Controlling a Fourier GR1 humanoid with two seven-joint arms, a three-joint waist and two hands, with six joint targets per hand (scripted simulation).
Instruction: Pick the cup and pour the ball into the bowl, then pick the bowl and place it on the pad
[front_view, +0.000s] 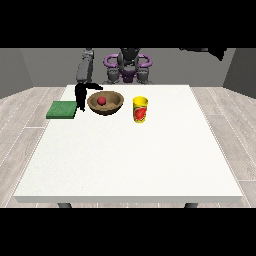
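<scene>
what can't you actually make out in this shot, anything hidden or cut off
- Front view: the robot hand at the view's left is a small dark shape between the flat green pad and the round brown wooden bowl; its finger pose and any contact with the bowl are unreadable.
- The robot hand at the view's right is cut off by the top band.
- The yellow cup hides its own inside; the red ball lies in the bowl.

Even, soft light; faint shadows on the table (150, 165).

Between the wooden bowl (105, 103) and the green pad (62, 109) the gap is narrow, blocked by the hand (80, 96) at the view's left.
</scene>
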